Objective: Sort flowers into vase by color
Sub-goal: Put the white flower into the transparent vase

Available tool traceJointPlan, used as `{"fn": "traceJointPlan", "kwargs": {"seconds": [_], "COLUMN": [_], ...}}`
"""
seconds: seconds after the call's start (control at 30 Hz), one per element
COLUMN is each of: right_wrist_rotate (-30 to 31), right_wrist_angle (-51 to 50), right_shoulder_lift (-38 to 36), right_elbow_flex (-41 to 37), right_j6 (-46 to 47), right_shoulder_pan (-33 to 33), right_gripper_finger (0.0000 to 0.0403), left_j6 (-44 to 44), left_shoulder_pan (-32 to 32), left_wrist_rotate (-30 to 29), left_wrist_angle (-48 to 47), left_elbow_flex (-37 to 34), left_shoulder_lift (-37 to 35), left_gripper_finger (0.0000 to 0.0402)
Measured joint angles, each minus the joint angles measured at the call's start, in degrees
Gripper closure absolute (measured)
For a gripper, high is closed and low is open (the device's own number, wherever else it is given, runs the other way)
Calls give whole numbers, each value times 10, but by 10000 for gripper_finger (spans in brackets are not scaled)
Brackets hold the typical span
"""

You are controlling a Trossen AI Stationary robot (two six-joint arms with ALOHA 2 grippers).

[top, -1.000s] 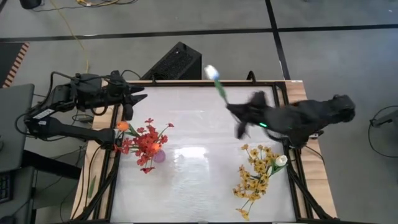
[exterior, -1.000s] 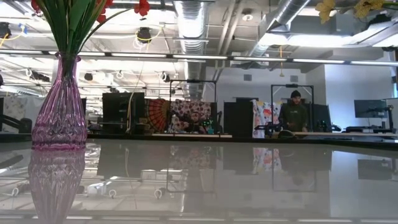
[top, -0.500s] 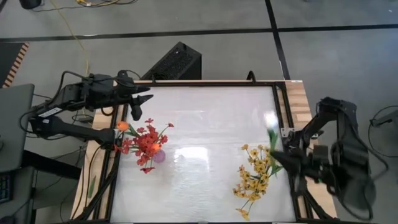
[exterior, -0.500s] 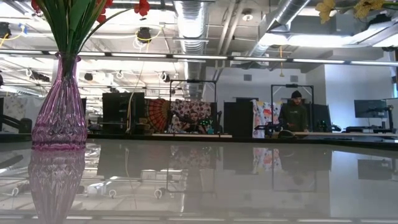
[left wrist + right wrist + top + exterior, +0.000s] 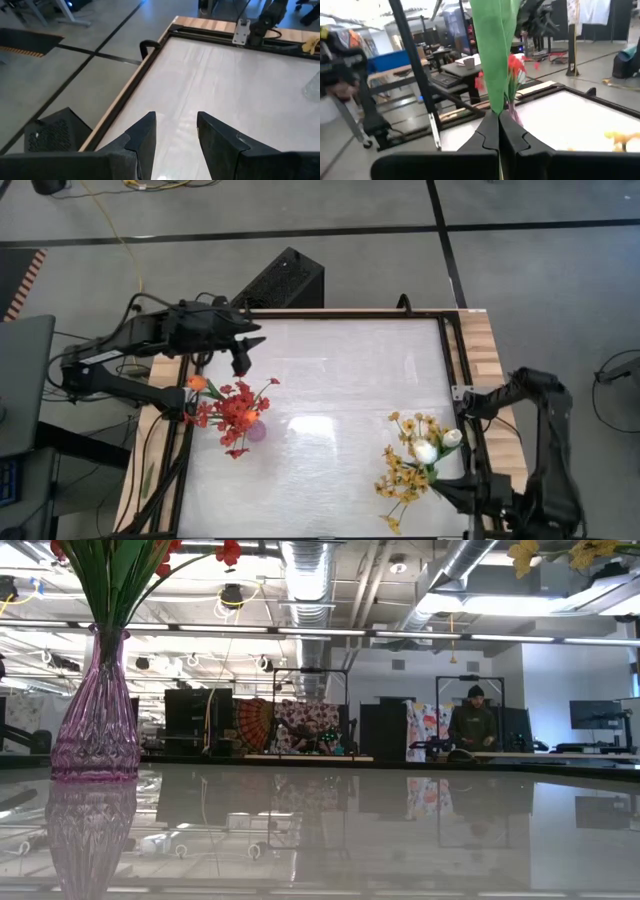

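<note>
My right gripper is clamped on the white flower stem, bud among the yellow flowers; stem runs toward me. Left gripper, apart, hovers behind the red flowers.

Glaring across the white table in the overhead view, with a bright patch washing out the middle just beside the red flowers. Blurring at the lower right, where the right arm is smearing into a dark shape. Mirroring the ceiling strip lights on the glossy tabletop in the low view, bright overhead, darker along the far room. Softening the purple vase and its reflection close to the lens. Blurring mildly in the right wrist view, the green leaf keeping clear edges. Staying sharp and evenly lit in the left wrist view, faint sheen on the surface.
</note>
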Motion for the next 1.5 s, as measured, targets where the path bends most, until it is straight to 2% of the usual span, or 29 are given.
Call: {"fn": "traceJointPlan", "kwargs": {"seconds": [0.1,0.27,0.4,0.53,0.73,0.87,0.97,1.07,1.23,1.3,1.37,1.5], "right_wrist_rotate": [-1,-1,-2,0,0,1,2,2,-21,-55,-124,-384], "right_wrist_angle": [-116,-80,-73,-67,-67,-66,-66,-66,-36,5,71,224], "right_shoulder_lift": [40,37,36,25,-10,-38,-67,-94,-125,-139,-149,-158], "right_elbow_flex": [-1,-49,-49,-19,55,104,136,156,188,206,221,236], "right_j6": [143,168,185,153,39,-48,-87,-118,-198,-255,-334,-543], "right_shoulder_pan": [-7,-12,-14,-15,-2,2,-18,-61,-142,-174,-216,-334], "right_gripper_finger": [386,386,386,386,386,386,386,386,386,386,386,386], "left_j6": [0,-2,-19,-46,-59,-78,-72,-47,-14,-15,-15,-16], "left_shoulder_pan": [0,1,1,1,0,-4,-28,-63,-97,-99,-99,-95], "left_wrist_rotate": [4,4,4,21,137,211,254,259,228,229,229,232], "left_wrist_angle": [9,23,29,32,72,155,258,363,500,521,519,516], "left_elbow_flex": [0,0,0,0,14,18,18,15,21,33,44,68], "left_shoulder_lift": [6,7,7,6,6,6,15,41,102,125,148,195], "left_gripper_finger": [270,270,270,270,270,270,270,270,270,270,270,270]}}
